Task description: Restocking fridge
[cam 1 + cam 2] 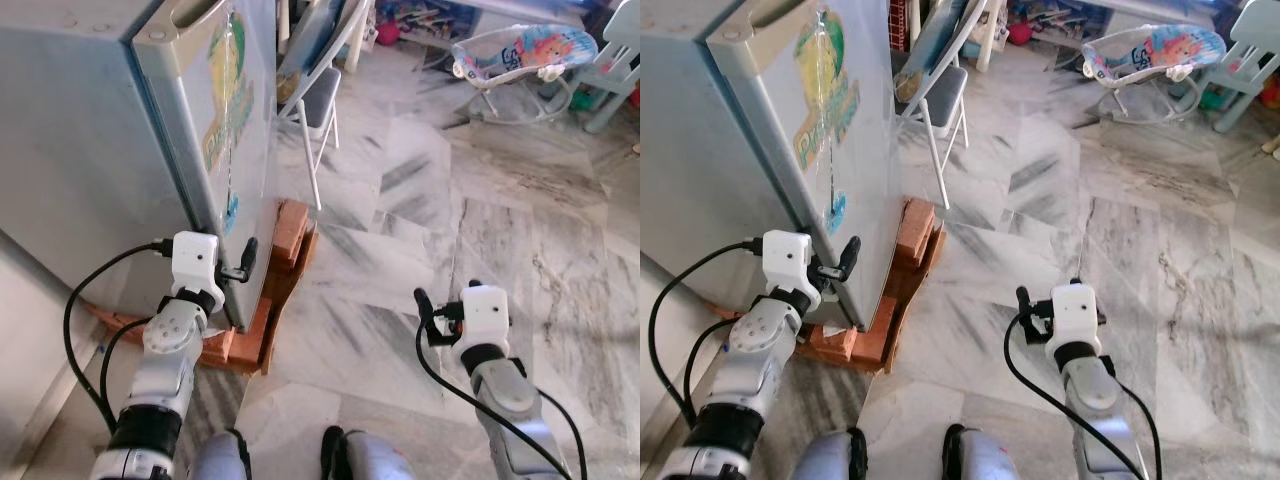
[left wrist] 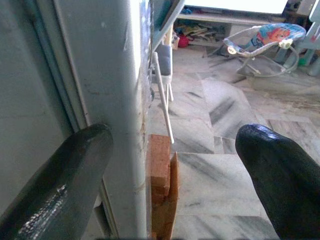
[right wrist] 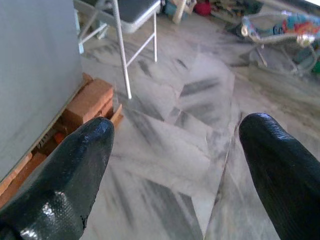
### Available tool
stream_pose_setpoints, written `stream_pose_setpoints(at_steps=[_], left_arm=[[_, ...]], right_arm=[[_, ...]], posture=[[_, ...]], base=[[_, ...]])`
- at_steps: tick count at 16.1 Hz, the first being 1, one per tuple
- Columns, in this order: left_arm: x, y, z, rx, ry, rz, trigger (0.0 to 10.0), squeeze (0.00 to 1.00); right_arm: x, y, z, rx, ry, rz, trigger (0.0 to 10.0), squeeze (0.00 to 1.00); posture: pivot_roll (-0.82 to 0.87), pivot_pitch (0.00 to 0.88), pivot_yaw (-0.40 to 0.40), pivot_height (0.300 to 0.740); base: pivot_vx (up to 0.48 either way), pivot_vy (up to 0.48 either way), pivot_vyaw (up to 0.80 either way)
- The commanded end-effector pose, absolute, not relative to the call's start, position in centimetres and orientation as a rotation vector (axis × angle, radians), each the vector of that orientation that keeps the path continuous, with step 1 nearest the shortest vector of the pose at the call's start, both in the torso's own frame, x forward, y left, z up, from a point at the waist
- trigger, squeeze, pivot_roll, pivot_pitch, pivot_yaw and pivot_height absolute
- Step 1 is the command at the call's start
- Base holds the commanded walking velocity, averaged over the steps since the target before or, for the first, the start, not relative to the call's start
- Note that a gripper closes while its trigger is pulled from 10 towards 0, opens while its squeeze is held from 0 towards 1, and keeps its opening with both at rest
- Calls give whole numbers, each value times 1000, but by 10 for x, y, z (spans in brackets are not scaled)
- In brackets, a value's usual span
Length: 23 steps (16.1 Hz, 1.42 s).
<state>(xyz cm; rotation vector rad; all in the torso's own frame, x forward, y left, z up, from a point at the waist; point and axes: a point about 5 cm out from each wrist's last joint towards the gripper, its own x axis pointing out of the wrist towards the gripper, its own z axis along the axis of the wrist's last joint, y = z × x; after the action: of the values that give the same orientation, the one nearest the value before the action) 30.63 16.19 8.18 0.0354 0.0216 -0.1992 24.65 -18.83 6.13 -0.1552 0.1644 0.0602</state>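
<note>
— Where is the fridge (image 1: 110,120) sitting?
— Upper left of the frame, door closed, resting on bricks (image 1: 285,250).
— And the claws?
— The left gripper (image 2: 172,165) is spreading wide around the door's edge; the right gripper (image 3: 175,165) is hovering wide, lower right.

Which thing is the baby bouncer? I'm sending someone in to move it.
From the pale blue fridge, look across the grey marble floor past the folding chair to the far side of the room. The baby bouncer sits there: a low reclined seat with colourful cartoon-print fabric on a thin wire frame.
</note>
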Motion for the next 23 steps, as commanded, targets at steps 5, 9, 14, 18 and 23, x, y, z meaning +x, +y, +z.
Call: stream_pose_setpoints(at_steps=[5, 9, 14, 18, 23], left_arm=[[318, 172, 80, 83, 35, -129, 10000, 0], [312, 175, 68, 98, 79, -152, 10000, 0], [319, 174, 73, 99, 54, -165, 10000, 0], [330, 168, 83, 108, 24, -181, 10000, 0], [329, 139, 88, 103, -16, -287, 10000, 0]], right_arm=[[242, -187, 66, -160, 144, 77, 10000, 0], [241, -189, 65, -166, 146, 75, 10000, 0], [243, -185, 66, -176, 137, 85, 10000, 0], [242, -186, 66, -179, 136, 73, 10000, 0], [242, -187, 65, -179, 140, 65, 10000, 0]], posture=[[3, 169, -102, 740], [4, 165, -90, 740], [7, 163, -90, 740], [-3, 171, -83, 740], [-8, 177, -76, 740]], base=[[0, 0, 0], [0, 0, 0], [0, 0, 0], [0, 0, 0], [0, 0, 0]])
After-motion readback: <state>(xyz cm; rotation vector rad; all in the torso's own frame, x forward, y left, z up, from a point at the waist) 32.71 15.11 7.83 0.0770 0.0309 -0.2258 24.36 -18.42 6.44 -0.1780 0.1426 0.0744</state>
